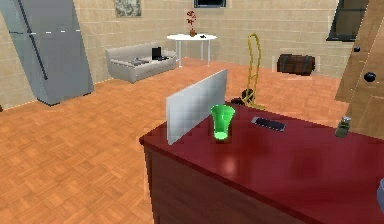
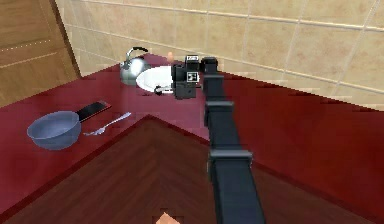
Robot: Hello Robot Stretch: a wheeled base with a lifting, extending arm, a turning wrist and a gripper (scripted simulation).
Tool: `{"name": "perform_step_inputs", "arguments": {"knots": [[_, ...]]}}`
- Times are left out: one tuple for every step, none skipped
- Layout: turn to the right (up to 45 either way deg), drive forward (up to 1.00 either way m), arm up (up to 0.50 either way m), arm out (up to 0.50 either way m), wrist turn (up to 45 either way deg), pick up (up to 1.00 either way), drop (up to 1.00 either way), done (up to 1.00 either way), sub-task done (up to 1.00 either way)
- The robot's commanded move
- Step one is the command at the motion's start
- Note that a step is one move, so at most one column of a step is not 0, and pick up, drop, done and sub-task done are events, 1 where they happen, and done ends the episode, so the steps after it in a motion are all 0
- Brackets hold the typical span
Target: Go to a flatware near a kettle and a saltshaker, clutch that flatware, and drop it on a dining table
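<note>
Judging from how things lie, the task is at its reaching stage: the fork (image 2: 108, 124) rests flat on the bench (image 2: 300, 130), close to the bench's inner edge, just beside a blue bowl (image 2: 53, 128) and a black phone (image 2: 88, 110). The pick-up is not yet done, and the carry and drop are both left. The kettle (image 2: 133, 63) stands at the bench's back by the wall, with a round white basin (image 2: 150, 75) just beside it; a saltshaker stands on the bench too. The arm (image 2: 225, 140) reaches across the bench and the gripper (image 2: 170, 86) sits at the basin, apart from the fork. I cannot tell how its fingers stand or whether they hold anything, since the basin lies behind them. Beyond the bench the wooden floor (image 1: 80, 150) is wide, with a yellow hand truck standing on it. A round white table (image 1: 192, 38) far past the bench, likely the dining table, looks easy to approach. The bench's corner, and a green cup (image 1: 221, 122) and grey panel (image 1: 190, 110) on the bench, need clearing when turning away.
</note>
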Motion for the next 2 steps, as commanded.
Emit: {"name": "perform_step_inputs", "arguments": {"knots": [[0.0, 0.0, 0.06, 0.0, 0.0, 0.0, 0.0, 0.0, 0.0], [0.0, 0.0, 0.0, 0.0, -45.0, 0.0, 0.0, 0.0, 0.0]]}}
